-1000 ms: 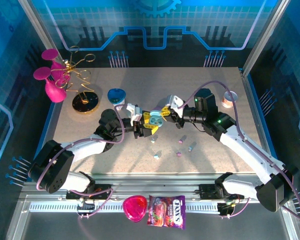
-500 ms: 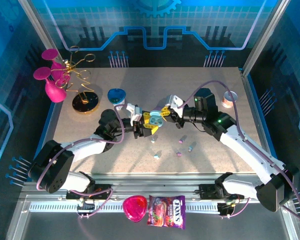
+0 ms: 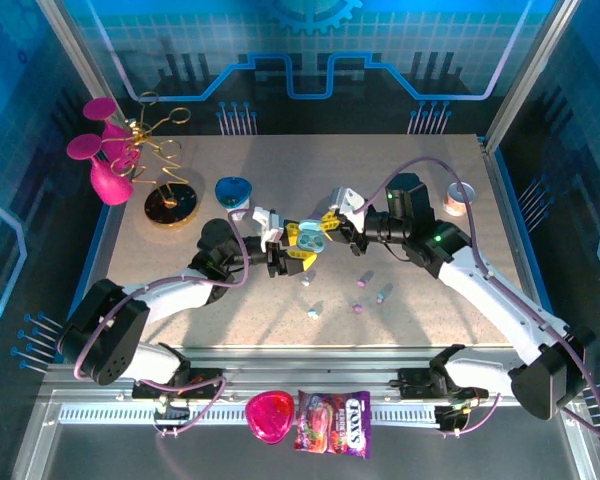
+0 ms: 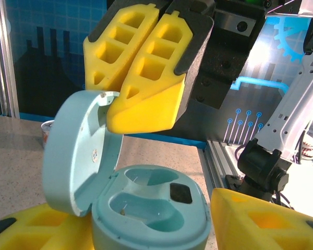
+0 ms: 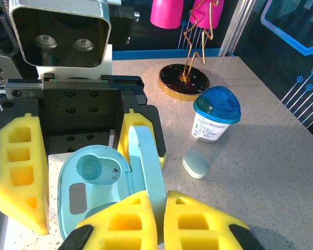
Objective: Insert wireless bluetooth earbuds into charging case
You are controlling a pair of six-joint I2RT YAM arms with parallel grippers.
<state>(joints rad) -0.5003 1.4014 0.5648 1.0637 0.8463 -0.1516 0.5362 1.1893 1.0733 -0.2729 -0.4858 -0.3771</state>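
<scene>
Got the charging case (image 5: pixel 88 187) wells-up, lid (image 5: pixel 146 161) upright and pinched in the clamped right gripper (image 5: pixel 155 202). Cradling its base in the part-open left gripper (image 4: pixel 146 224), looser than a second back.

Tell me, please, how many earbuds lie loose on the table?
5: centre earbud, front-centre earbud, then rightward the upper earbud, lower earbud and rightmost earbud. More may be hidden.

**Arms meet nose to nose at mid-table**

Both arms reach inward with bent elbows, wrists facing each other. The left gripper (image 3: pixel 296 250) holds its jaws apart, one finger on each side of the case (image 4: pixel 151 211). The right gripper (image 3: pixel 326 228) tilts down from above, its fingers (image 4: pixel 146 78) pressed together on the lid (image 4: pixel 75 156).
</scene>
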